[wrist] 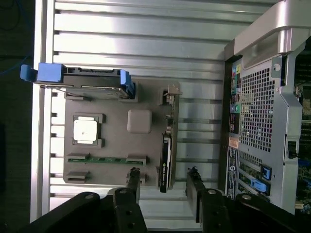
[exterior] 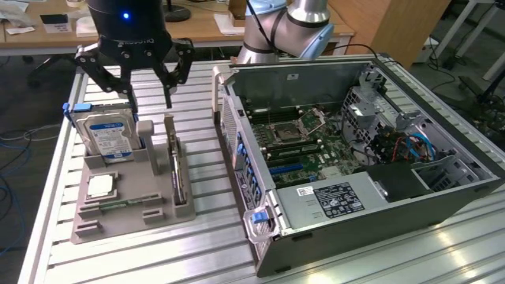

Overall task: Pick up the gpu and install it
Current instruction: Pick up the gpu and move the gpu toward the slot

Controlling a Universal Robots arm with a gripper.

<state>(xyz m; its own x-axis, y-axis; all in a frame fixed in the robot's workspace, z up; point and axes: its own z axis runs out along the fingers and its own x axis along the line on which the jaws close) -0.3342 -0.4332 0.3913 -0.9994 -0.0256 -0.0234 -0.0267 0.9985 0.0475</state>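
Nearest in the exterior view, on the slatted aluminium table [exterior: 197, 248], we note the open computer case [exterior: 355, 154] lying on its side on the exterior view's right. Its labelled power supply [exterior: 335, 198] is at the near end, and the motherboard [exterior: 300, 136] is exposed behind it.

To the exterior view's left of the case, and apart from it, sits the grey parts holder [exterior: 158, 210]. At its near end a square silver CPU [exterior: 101, 186] lies flat in a pocket, with a green memory stick [exterior: 116, 205] in a slot just beside it.

The gpu [exterior: 178, 171] stands on edge in the holder's slot on the side nearest the case, not yet lifted. Further back in the holder, a hard drive [exterior: 110, 136] with a blue-white label stands upright.

Above the holder's far end hangs the gripper [exterior: 148, 99]. Its fingers are spread wide and it is holding nothing. In the wrist view, the gripper [wrist: 164, 171] straddles the line of the gpu [wrist: 166, 150], one finger to each side and clear of the card.

Behind the case rises the robot arm [exterior: 284, 23], with a wooden desk [exterior: 197, 26] beyond it.
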